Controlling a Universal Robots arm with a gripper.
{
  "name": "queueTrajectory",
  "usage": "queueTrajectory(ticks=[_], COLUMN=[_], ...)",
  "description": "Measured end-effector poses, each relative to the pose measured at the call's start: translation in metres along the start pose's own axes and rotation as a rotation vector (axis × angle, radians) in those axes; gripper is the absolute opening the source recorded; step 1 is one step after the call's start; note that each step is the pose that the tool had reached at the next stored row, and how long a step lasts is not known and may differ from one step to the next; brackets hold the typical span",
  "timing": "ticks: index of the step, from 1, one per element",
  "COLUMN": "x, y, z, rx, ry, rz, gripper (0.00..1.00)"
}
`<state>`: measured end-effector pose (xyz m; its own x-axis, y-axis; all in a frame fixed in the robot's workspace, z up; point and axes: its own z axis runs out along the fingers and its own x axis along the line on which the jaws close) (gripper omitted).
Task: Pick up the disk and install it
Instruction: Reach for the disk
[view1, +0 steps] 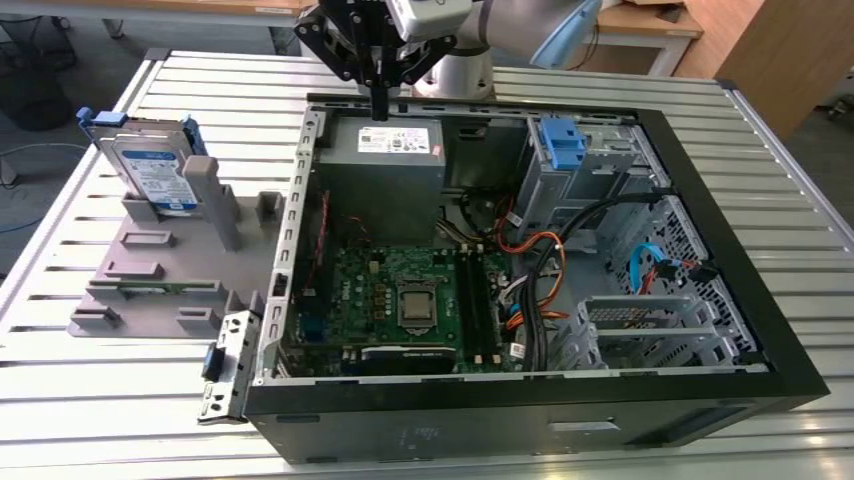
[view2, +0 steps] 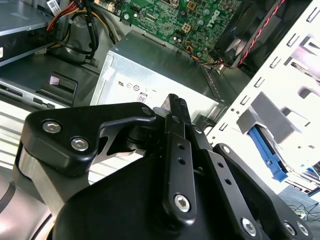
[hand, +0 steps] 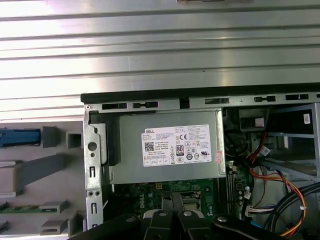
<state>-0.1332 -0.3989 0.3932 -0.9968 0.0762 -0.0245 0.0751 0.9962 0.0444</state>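
Nearest, black open-sided computer case (view1: 467, 432) lying on slatted metal desk (view1: 80, 400). At exterior view's left, flat silver disk with white-and-blue label in blue plastic carrier (view1: 150, 168), standing on edge in slotted grey plastic fixture (view1: 147, 270), well apart from black two-fingered tool (view1: 380, 110). Tool pinched narrow, holding nothing, hanging over grey power-supply box (view1: 387, 142). Further right, bare blue plastic bracket (view1: 565, 145) in drive bay

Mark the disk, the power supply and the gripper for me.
disk (view1: 150, 166), exterior view, on its white-and-blue label
power supply (hand: 170, 146), first wrist view, on its white sticker
gripper (view1: 380, 115), exterior view, at its fingertips, over the power supply
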Motion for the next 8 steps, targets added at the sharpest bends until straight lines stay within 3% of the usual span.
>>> queueTrajectory(ticks=[8], x=[0.0016], y=[-0.0002], z=[0.0], rx=[0.0], ry=[-0.0001], rz=[0.0], gripper=[0.11])
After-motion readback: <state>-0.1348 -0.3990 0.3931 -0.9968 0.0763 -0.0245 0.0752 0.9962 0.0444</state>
